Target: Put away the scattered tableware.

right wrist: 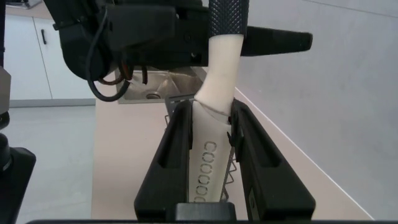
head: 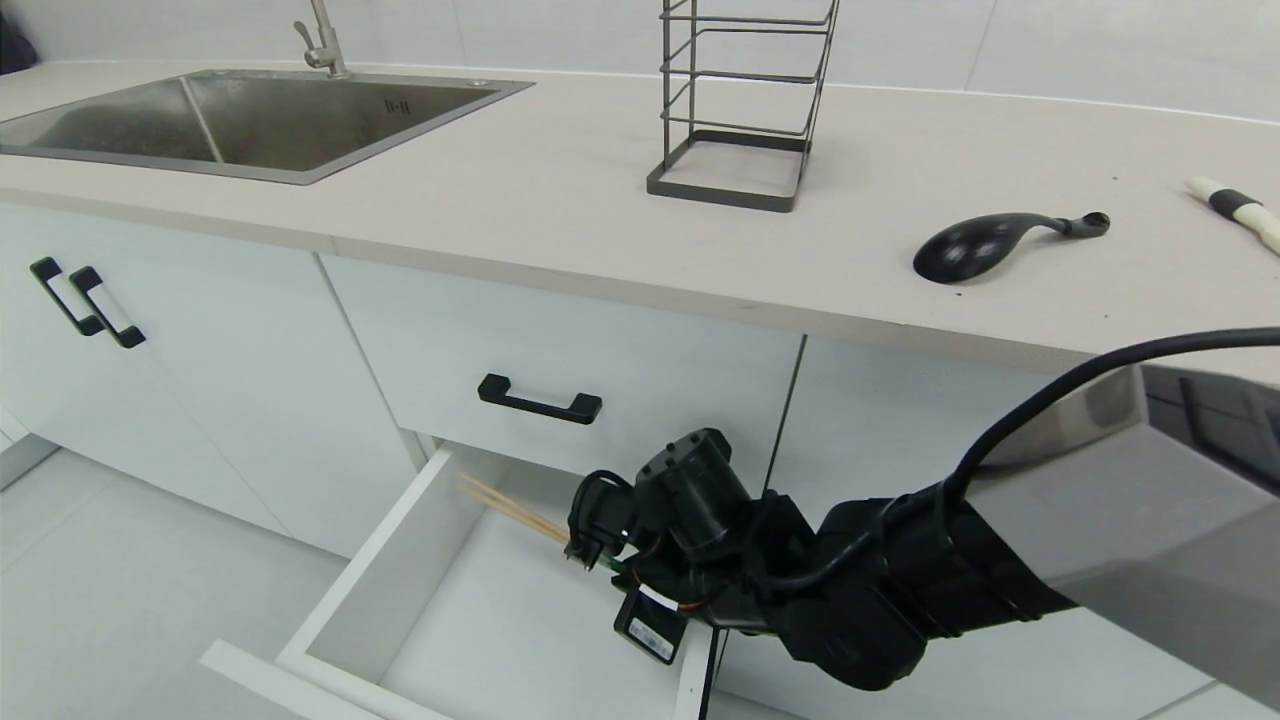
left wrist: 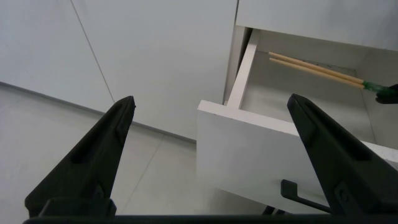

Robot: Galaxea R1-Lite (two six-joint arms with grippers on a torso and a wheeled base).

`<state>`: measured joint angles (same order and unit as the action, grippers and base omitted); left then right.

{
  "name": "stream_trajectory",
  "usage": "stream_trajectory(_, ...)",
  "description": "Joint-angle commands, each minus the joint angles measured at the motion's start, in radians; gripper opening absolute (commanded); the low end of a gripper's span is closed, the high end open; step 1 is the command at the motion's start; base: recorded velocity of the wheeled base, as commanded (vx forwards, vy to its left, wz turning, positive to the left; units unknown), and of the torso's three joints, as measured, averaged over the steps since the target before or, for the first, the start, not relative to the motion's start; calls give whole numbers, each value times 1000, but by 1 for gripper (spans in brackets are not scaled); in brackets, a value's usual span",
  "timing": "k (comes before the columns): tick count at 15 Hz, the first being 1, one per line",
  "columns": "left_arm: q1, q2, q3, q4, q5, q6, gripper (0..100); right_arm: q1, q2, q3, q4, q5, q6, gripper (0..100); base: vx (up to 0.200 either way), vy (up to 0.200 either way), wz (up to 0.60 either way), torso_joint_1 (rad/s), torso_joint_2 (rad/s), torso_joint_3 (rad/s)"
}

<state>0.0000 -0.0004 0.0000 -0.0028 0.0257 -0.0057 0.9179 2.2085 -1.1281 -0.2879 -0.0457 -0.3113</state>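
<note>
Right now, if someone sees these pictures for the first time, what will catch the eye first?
A pair of wooden chopsticks juts out over the open white drawer under the counter, held at one end by a black arm. On the counter a black spoon lies right of the wire rack. The right gripper is shut on the chopsticks.

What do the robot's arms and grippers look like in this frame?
The right arm has a boxy silver-grey link, then black rounded wrist sections, with a thick black cable running along it and a white label on a black module. The right gripper is black. The left gripper has two long, black, tapering fingers.
</note>
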Motion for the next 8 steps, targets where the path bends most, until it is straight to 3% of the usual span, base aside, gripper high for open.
stream_trajectory(1, 0, 0, 0, 0, 0, 0, 100, 6, 51, -29, -2, 0, 11, 0, 0, 0, 0, 0, 0, 0)
stream_trajectory(8, 0, 0, 0, 0, 0, 0, 100, 41, 134, -122, 33, 0, 32, 0, 0, 0, 0, 0, 0, 0)
